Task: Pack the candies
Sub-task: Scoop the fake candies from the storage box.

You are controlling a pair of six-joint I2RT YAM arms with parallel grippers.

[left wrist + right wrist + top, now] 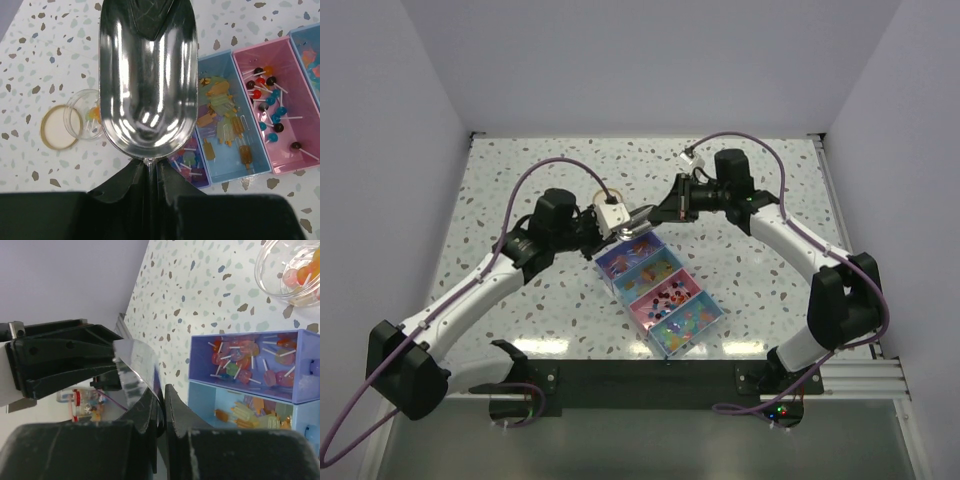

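Note:
A shiny metal scoop (145,75) is empty and hangs over the far end of the box. My left gripper (148,165) is slightly open around its thin handle. My right gripper (162,390) is shut on the scoop's (135,370) opposite edge, and holds it. In the top view the two grippers, left (620,225) and right (655,213), meet above the box (718,305). The candies lie in the compartments: amber popsicle shapes (220,115), round red, dark and blue lollipops (265,95), and mixed bright ones (240,360) in the purple end.
A small clear round jar (85,115) with a few orange sweets stands open on the speckled table beside the scoop. Its tan lid (57,127) lies next to it. The jar also shows in the right wrist view (290,270). White walls enclose the table.

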